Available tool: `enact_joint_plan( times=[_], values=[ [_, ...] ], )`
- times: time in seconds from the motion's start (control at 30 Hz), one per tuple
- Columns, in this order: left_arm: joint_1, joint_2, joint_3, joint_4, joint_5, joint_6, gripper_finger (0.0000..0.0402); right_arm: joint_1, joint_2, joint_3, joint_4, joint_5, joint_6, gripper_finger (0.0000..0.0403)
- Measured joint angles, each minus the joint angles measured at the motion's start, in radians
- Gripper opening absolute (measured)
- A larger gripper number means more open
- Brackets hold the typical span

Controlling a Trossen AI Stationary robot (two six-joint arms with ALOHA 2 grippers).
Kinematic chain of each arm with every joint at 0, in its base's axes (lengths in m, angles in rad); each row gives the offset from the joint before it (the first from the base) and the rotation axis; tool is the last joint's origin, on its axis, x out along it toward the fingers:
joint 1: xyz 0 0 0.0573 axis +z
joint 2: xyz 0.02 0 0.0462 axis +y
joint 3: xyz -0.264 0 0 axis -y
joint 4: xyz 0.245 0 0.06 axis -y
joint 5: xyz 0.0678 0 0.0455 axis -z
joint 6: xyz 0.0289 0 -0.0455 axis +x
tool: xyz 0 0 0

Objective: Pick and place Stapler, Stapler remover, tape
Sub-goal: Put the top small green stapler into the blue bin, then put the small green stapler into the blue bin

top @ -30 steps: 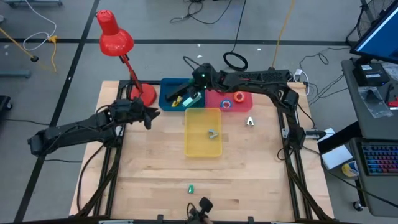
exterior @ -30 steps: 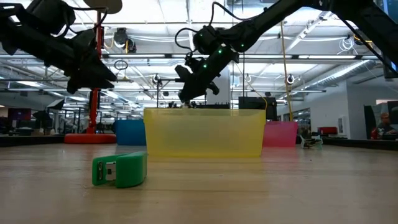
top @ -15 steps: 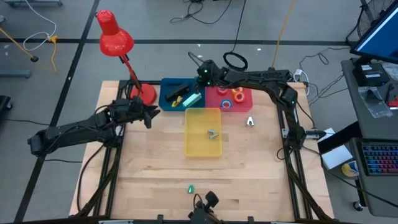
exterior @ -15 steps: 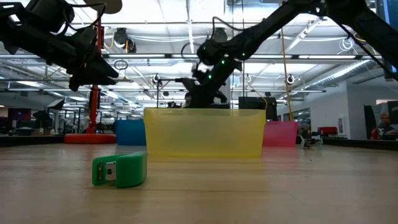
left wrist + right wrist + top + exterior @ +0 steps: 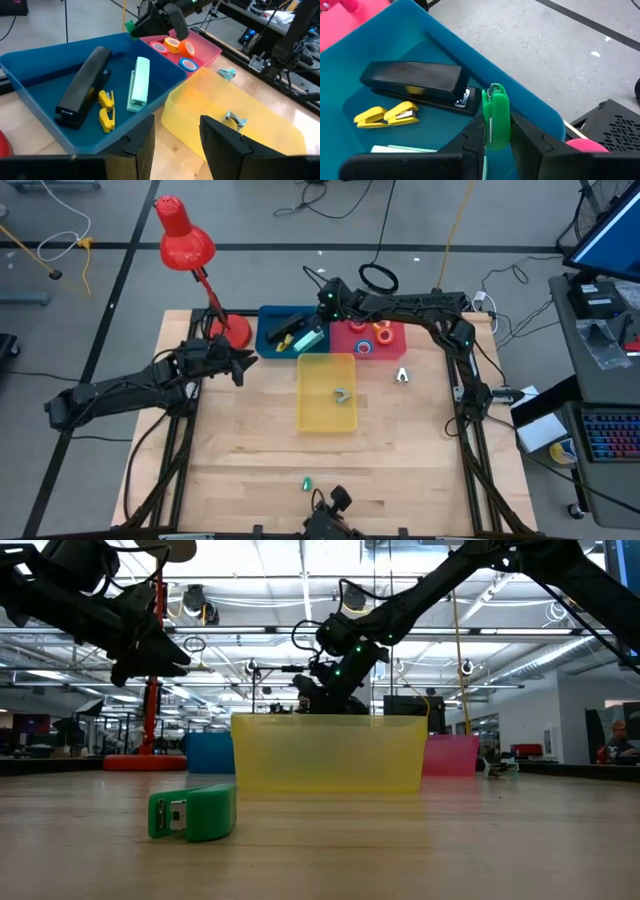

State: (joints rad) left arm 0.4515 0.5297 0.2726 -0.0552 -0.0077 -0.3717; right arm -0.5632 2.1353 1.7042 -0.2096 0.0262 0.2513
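Note:
My right gripper (image 5: pixel 495 131) is shut on a small green stapler (image 5: pixel 496 112) and hangs over the far side of the blue bin (image 5: pixel 268 320). In that bin lie a black stapler (image 5: pixel 415 82), a mint-green stapler (image 5: pixel 139 82) and two small yellow staplers (image 5: pixel 387 114). Tape rolls (image 5: pixel 172 46) lie in the pink bin (image 5: pixel 396 340). One staple remover (image 5: pixel 342 394) rests in the yellow bin (image 5: pixel 326 420); another (image 5: pixel 401 375) lies on the table. A second green stapler (image 5: pixel 192 812) lies near the front edge. My left gripper (image 5: pixel 175 135) waits open, left of the bins. My right gripper pinches the small green stapler by its two flat sides (image 5: pixel 492 131) between its two fingers. The stapler's free end, with a metal piece (image 5: pixel 494 91), sticks out past the fingertips. It is lifted clear, above the blue bin's floor.
A red desk lamp (image 5: pixel 185 242) stands with its base (image 5: pixel 232 330) at the table's far left, beside the blue bin. The three bins crowd the far middle. Bare wood (image 5: pixel 250 450) lies between the yellow bin and the front edge.
My right gripper has sunk a little and shifted toward the table's right edge, still over the blue bin's far side, carrying the green stapler. It has also rolled slightly.

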Motion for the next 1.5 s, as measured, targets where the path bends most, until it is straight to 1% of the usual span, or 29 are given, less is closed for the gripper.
enact_joint_plan(
  times=[0.1,0.27,0.37,0.7,0.77,0.87,0.9,1.0,1.1,1.17,1.27,1.4,1.5],
  values=[
    [0.0,0.0,0.0,0.0,0.0,0.007,0.0157,0.002,0.0,0.0,-0.005,-0.002,-0.006,0.0074],
    [0.0,0.0,0.0,0.0,0.0,0.026,0.0157,0.002,0.0,0.0,-0.015,-0.004,-0.005,0.0116],
    [0.0,0.0,0.0,0.0,0.0,0.029,0.0157,0.002,0.0,0.0,-0.02,-0.001,-0.009,0.0129],
    [0.0,0.0,0.0,-0.001,-0.001,0.035,0.0157,0.002,0.0,0.0,-0.018,-0.002,-0.02,0.0136],
    [0.0,0.0,0.0,-0.001,-0.001,0.03,0.0157,0.005,-0.012,-0.001,-0.025,-0.009,-0.056,0.0136],
    [0.0,0.0,0.0,-0.001,-0.001,0.031,0.0157,0.013,-0.072,-0.002,-0.096,-0.049,-0.156,0.0135],
    [0.0,0.0,0.0,-0.001,-0.001,0.038,0.0157,0.018,-0.097,0.001,-0.139,-0.058,-0.193,0.0134],
    [0.0,0.0,0.0,-0.002,-0.002,0.063,0.0157,0.04,-0.186,0.0,-0.372,-0.068,-0.296,0.0133],
    [0.0,0.0,0.0,-0.002,-0.022,0.088,0.0157,0.075,-0.269,0.0,-0.599,-0.049,-0.328,0.0133],
    [0.0,0.0,0.0,-0.002,-0.04,0.101,0.0157,0.1,-0.32,-0.001,-0.735,-0.032,-0.257,0.0134],
    [0.0,0.0,0.0,-0.001,-0.059,0.106,0.0157,0.131,-0.38,0.0,-0.902,-0.029,-0.089,0.0134],
    [0.0,0.0,0.0,-0.001,-0.072,0.105,0.0157,0.163,-0.427,-0.001,-1.067,-0.021,0.103,0.0136],
    [0.0,0.0,0.0,-0.001,-0.072,0.104,0.0157,0.183,-0.439,-0.001,-1.179,0.031,0.212,0.014]
  ],
)
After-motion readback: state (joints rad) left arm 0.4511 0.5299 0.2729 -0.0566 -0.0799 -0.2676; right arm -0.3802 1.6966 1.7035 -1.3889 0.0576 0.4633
